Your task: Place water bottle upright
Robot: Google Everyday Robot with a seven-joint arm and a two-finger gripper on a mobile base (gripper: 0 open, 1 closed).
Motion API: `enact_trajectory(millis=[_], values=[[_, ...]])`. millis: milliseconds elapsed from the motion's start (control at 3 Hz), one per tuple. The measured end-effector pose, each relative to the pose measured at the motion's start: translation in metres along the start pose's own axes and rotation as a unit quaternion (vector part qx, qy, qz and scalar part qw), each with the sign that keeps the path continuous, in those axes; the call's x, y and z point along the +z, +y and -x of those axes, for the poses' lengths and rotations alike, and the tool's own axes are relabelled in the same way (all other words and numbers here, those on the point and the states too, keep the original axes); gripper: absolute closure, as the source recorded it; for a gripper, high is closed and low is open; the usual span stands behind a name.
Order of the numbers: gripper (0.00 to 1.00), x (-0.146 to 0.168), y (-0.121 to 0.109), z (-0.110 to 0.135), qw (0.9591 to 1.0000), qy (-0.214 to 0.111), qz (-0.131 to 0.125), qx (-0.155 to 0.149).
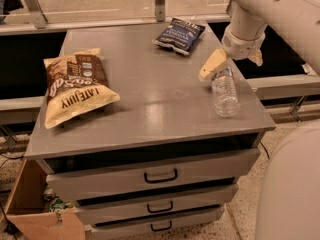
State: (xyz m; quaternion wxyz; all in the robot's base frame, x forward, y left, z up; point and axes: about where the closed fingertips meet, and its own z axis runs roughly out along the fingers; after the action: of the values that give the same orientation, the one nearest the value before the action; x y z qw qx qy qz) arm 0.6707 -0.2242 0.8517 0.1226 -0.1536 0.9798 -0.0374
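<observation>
The water bottle [225, 94], clear and ribbed, is on the grey cabinet top [150, 99] near its right edge. Its neck end points away from me, and I cannot tell whether it stands or lies. My gripper [235, 62] hangs from the white arm just over the neck end. It is open, with one yellowish finger [212, 65] left of the neck and the other finger [257, 59] to the right. The fingers straddle the bottle's top without closing on it. The cap is partly hidden by the gripper.
A brown and cream snack bag [75, 86] lies at the left of the top. A dark blue snack bag [179, 35] lies at the back. The cabinet has three drawers [160, 176] below. A cardboard box [35, 214] stands on the floor at the left. A white robot part [292, 189] fills the lower right.
</observation>
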Motion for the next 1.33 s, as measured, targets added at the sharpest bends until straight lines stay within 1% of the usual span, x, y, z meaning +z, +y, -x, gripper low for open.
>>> enact_trajectory(millis=[333,667,1000,1333], values=[[0.25,0.006,0.010,-0.006,0.9998,0.017,0.004,0.014],[0.48,0.007,0.017,-0.006,0.9997,0.015,0.013,0.015],[0.71,0.000,0.029,0.000,0.9994,-0.013,0.031,-0.010],[0.95,-0.013,0.045,0.016,0.9945,-0.063,0.065,-0.053]])
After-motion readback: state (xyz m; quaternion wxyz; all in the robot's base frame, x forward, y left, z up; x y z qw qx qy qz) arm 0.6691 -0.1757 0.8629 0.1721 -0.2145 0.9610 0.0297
